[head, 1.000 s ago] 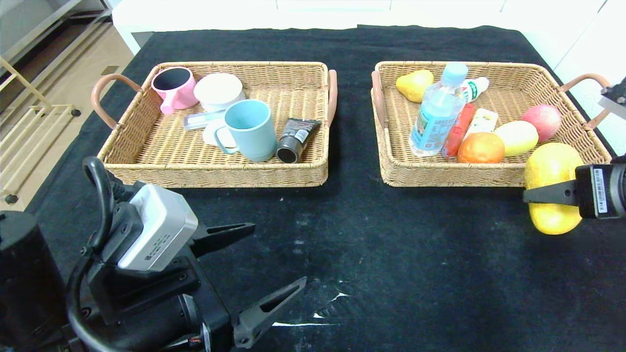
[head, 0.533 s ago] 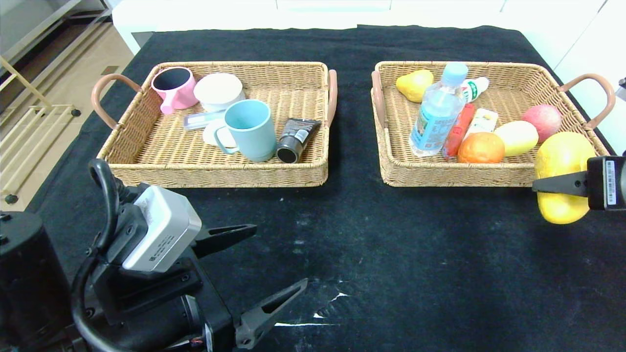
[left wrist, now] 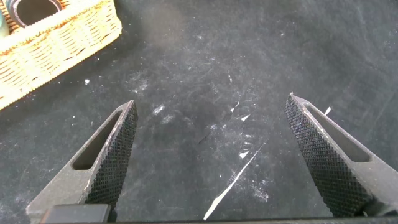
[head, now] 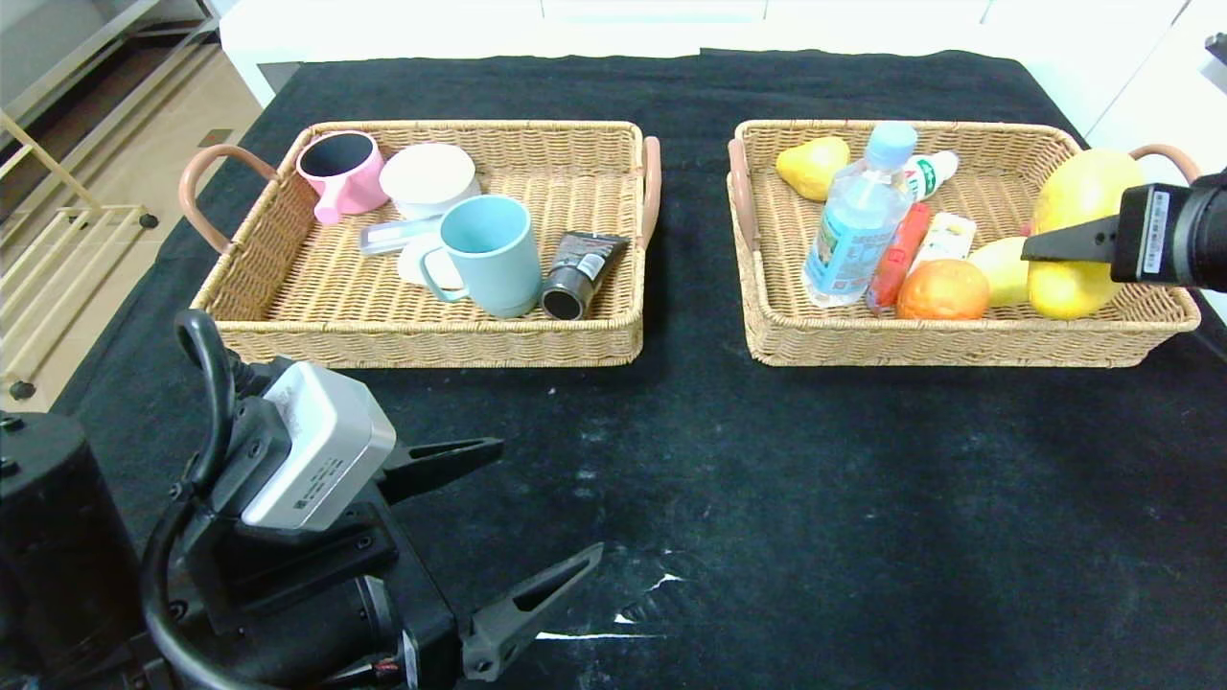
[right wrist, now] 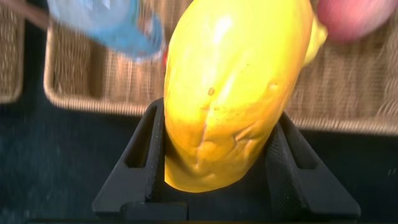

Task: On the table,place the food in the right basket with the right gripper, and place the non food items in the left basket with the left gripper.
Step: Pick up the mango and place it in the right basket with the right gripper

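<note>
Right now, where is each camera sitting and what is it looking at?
Head view: high on the robot, looking down at the table, both baskets and both arms.
Left wrist view: on the left arm, facing bare cloth between its open left end effector.
Right wrist view: on the right arm, facing the mango in the right end effector.
Shared: head and right wrist both show the mango over the right basket.
</note>
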### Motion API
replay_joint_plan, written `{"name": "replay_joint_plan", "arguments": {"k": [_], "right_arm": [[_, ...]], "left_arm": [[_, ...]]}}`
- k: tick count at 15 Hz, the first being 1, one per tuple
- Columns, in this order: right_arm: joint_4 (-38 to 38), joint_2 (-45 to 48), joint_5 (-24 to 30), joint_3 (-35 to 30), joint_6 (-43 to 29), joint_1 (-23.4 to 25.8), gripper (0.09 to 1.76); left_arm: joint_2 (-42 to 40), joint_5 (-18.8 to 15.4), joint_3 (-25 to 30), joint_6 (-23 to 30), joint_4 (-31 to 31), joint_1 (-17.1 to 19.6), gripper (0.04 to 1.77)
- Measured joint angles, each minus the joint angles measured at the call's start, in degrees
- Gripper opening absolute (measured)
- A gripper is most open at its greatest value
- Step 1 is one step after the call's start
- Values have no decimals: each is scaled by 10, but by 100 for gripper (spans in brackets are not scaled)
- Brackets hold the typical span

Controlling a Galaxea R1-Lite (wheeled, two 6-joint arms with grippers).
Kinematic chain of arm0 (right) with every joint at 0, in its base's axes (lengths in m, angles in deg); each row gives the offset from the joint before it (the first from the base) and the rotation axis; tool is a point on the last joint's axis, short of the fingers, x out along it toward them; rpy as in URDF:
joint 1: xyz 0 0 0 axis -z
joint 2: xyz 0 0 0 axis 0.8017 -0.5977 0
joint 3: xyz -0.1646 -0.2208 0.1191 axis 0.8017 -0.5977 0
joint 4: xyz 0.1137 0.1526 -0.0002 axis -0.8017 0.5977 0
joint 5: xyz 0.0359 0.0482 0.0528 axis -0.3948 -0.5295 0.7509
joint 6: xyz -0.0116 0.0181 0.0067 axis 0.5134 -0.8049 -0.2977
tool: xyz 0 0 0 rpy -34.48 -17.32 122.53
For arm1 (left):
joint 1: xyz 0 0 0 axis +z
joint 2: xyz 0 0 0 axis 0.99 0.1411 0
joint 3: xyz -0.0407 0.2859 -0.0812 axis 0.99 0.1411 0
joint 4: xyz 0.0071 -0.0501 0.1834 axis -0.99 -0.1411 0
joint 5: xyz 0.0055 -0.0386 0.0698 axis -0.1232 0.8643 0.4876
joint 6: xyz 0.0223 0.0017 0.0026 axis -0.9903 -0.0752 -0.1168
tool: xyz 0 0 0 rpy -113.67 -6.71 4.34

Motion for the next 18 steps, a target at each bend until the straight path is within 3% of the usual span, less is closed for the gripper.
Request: {"name": "replay_joint_plan", "arguments": {"k": [5, 11, 18], "right_arm": [[-48, -76, -5, 80, 2, 10, 96], [-151, -141, -7, 86, 0, 16, 96], [-157, -173, -8, 80, 0, 18, 96]], "left_arm": [[-1, 2, -3, 1, 0, 1, 172], [-3, 2, -5, 1, 1, 1, 172], [-5, 1, -4, 1, 1, 1, 172]]}}
